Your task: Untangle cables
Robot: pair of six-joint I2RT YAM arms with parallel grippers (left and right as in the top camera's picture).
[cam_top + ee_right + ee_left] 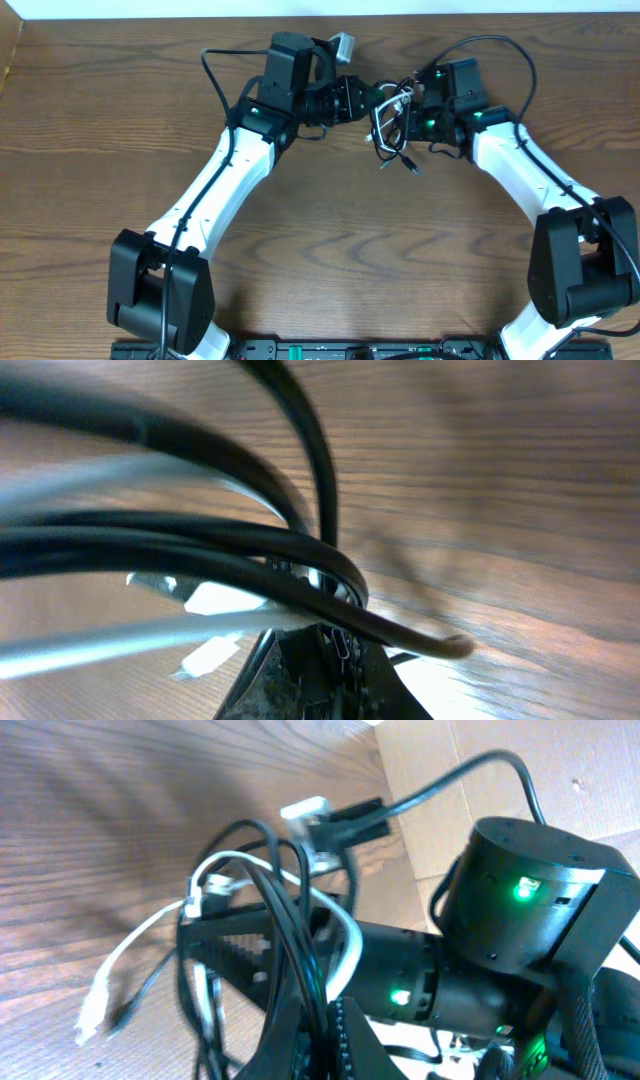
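Where cables [150, 550] hang between both | left hand [374, 100] clamps them | right hand [405, 107] likewise

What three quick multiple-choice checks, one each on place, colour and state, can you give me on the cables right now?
1. Where is the cable bundle?
A. beside the left arm's base
B. between the two grippers
C. at the table's right edge
2. What colours are the cables?
A. red and blue
B. black and white
C. all yellow
3. How do the cables lie?
A. looped through each other
B. straight and apart
C. coiled in a box
B: the overhead view shows it between the left gripper and the right gripper.
B: the left wrist view shows a white cable and a black cable.
A: their loops cross in both wrist views.
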